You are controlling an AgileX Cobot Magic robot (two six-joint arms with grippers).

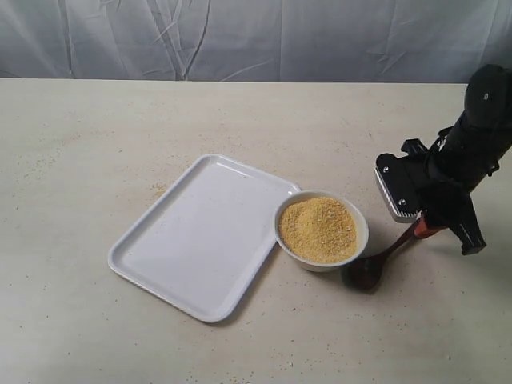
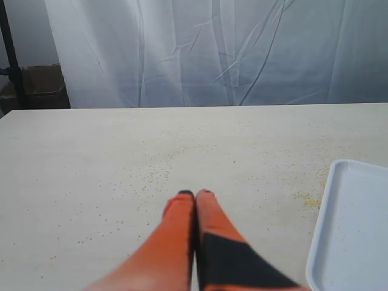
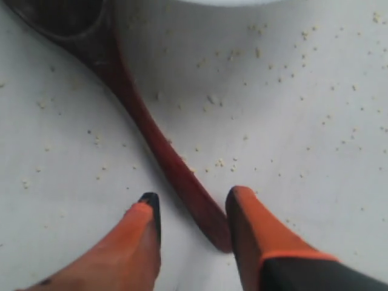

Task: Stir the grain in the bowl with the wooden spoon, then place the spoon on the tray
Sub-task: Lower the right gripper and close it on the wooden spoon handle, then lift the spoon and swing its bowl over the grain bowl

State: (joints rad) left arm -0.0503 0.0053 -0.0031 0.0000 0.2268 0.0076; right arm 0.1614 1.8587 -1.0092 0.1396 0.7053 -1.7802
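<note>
tray [image 1: 200,240] flat, ready to receive | bowl [image 1: 362,232] just beside it, grain [image 1: 320,230] heaped inside | wooden spoon [image 1: 376,264] lying on table [image 1: 80,160] by bowl | my right gripper [image 3: 194,195] spread astride the handle end for a pinch | left gripper [image 2: 195,194] closed, empty, parked aside

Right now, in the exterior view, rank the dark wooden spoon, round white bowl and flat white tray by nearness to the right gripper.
1. Dark wooden spoon, between the right gripper's fingers.
2. Round white bowl, beside the spoon.
3. Flat white tray, beyond the bowl.
</note>
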